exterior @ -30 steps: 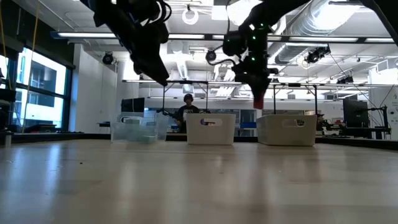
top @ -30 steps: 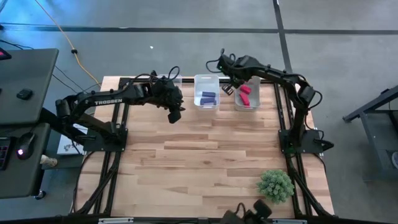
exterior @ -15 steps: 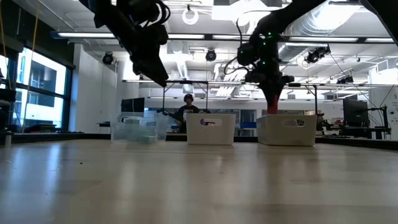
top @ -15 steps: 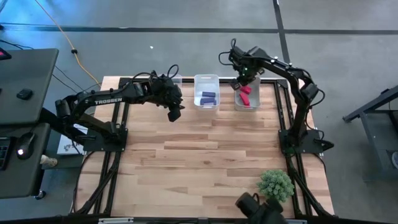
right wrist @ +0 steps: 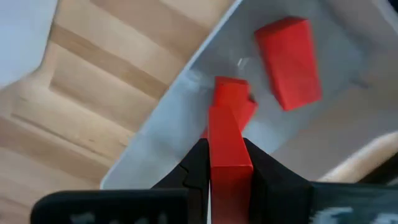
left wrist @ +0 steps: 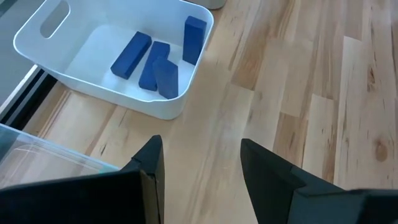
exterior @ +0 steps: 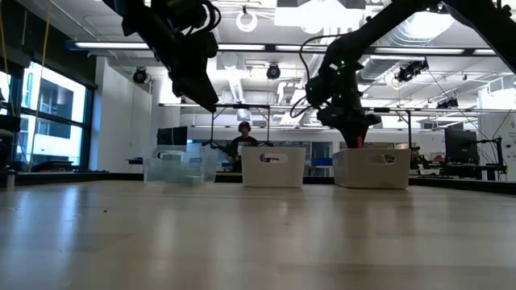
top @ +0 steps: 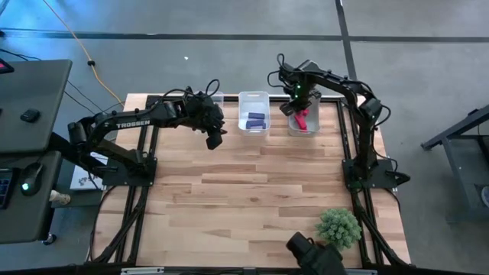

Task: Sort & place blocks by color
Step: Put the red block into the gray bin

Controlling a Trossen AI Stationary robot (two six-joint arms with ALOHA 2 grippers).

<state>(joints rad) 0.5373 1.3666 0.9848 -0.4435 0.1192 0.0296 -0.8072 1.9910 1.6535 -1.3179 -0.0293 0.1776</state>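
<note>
Over the right bin's rim (right wrist: 155, 118), the right gripper (right wrist: 227, 163) pinches a red block (right wrist: 227, 146) (left gripper (left wrist: 199, 165) hangs parted over bare wood).

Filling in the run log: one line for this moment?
right gripper: shut on red block, over red bin | left gripper: open, empty, near blue bin
</note>
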